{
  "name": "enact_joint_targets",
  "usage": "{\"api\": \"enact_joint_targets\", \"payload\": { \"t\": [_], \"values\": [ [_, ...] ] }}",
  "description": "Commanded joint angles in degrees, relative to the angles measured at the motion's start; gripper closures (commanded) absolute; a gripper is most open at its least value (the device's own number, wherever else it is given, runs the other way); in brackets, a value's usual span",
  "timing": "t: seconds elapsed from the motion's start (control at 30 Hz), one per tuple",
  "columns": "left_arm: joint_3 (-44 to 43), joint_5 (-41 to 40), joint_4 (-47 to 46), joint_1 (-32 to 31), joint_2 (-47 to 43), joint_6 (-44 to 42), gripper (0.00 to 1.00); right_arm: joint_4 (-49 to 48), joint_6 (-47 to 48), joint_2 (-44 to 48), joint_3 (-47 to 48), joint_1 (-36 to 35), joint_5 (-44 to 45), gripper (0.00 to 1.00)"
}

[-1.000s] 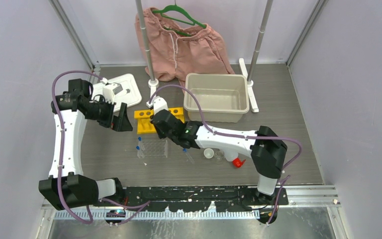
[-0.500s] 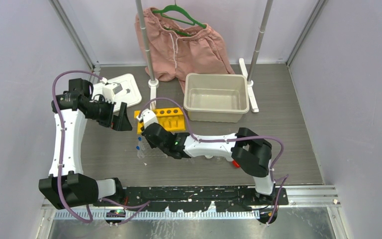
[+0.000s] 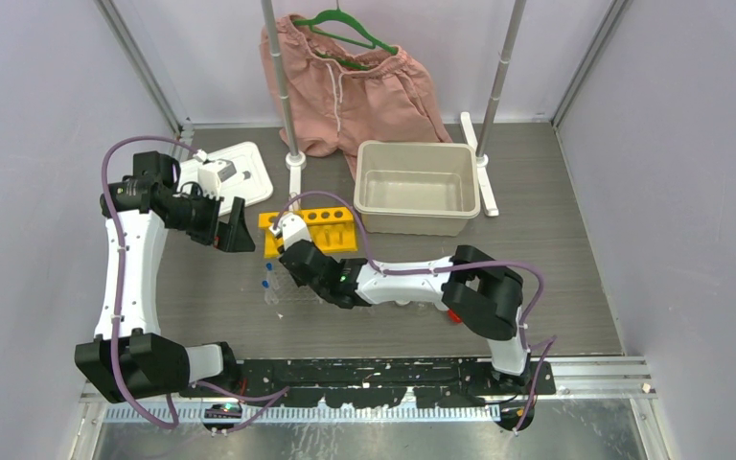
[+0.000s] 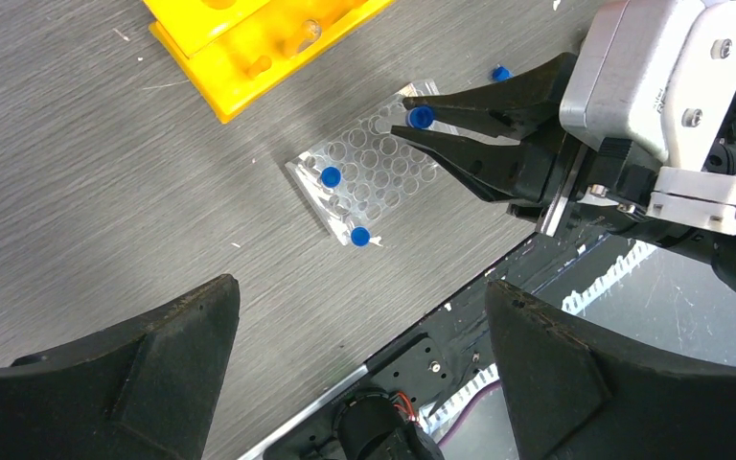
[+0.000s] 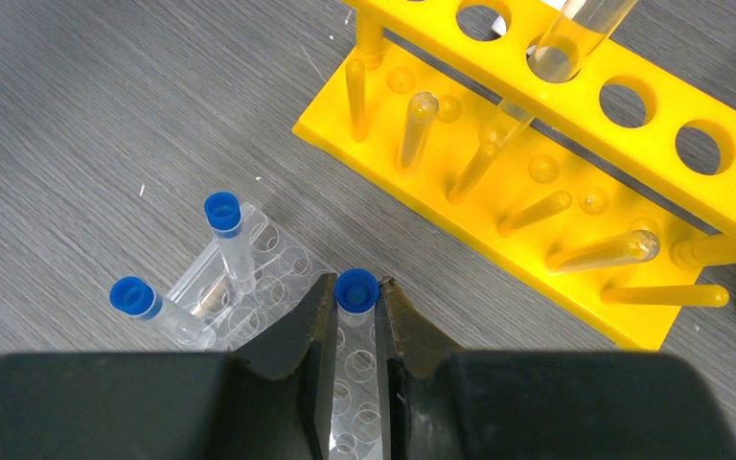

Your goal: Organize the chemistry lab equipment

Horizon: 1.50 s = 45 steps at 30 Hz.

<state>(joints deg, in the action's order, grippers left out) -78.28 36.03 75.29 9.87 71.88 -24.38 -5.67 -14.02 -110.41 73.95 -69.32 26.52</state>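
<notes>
right claw [image 5: 356, 299] is closed almost fully, pinching a tube [image 5: 356, 287] just under its blue cap. the tube hangs upright, long axis pointing straight down. directly beneath it lies the grid rack [image 4: 374, 168], flat, just near of the yellow rack [image 5: 661, 125]. so the wells are straight below the claw, and i judge the coming move to be a plain vertical drop into a free well. two more tubes [image 5: 222, 213] sit at the grid rack's left side, one leaning. left claw [image 4: 362, 292] gapes wide, empty, well apart to the far left.
</notes>
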Motion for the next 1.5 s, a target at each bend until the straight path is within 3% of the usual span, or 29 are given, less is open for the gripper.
{"api": "enact_joint_targets", "payload": {
  "t": [0.0,0.7,1.47],
  "values": [
    [-0.2,0.6,-1.2,0.3,-1.1,-0.1,0.00,-4.3,-0.2,0.0,0.2,0.0,1.9,0.99],
    [-0.5,0.8,-0.7,0.3,-1.3,-1.0,0.00,-6.3,0.5,-2.0,-1.3,0.0,2.0,0.99],
    [-0.2,0.8,-1.0,0.3,-1.4,-0.6,0.00,-9.4,3.9,2.5,-5.0,-1.1,3.1,0.99]
  ]
}}
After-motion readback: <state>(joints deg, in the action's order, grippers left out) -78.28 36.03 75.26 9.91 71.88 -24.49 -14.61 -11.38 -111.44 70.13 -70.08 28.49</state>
